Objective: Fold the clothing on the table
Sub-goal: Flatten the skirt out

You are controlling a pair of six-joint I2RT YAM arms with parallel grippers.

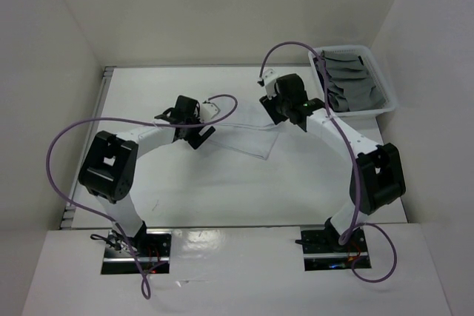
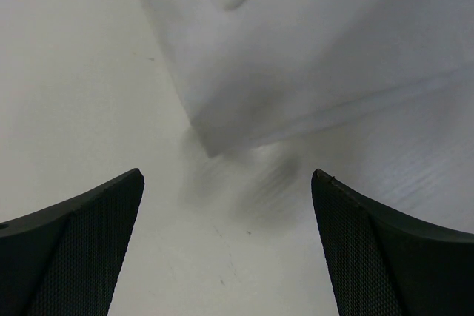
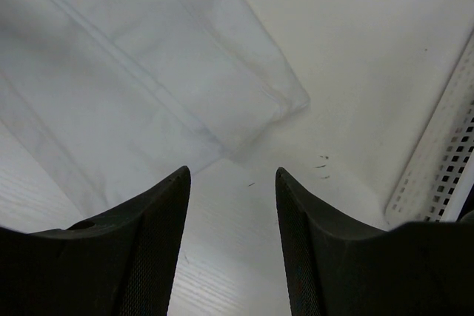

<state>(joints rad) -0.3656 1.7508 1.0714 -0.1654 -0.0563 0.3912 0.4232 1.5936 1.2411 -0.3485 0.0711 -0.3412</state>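
Basket (image 1: 364, 112) holds gray cloths (image 1: 352, 86); left pincer (image 2: 226, 177) spread, right pincer (image 3: 232, 172) half-spread, both empty.

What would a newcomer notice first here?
Two black-and-white robot arms trailing purple cables arch over the large white table toward a thin white cloth lying flat at its centre. The open left end effector and open right end effector each face a cloth corner. At the far right sits a white perforated plastic basket of folded grey cloths.

No legible text, label, brand, number or sign. Dark specks (image 3: 323, 162) on table (image 3: 355, 49) just ahead of right fingers (image 3: 315, 257): not lettering.
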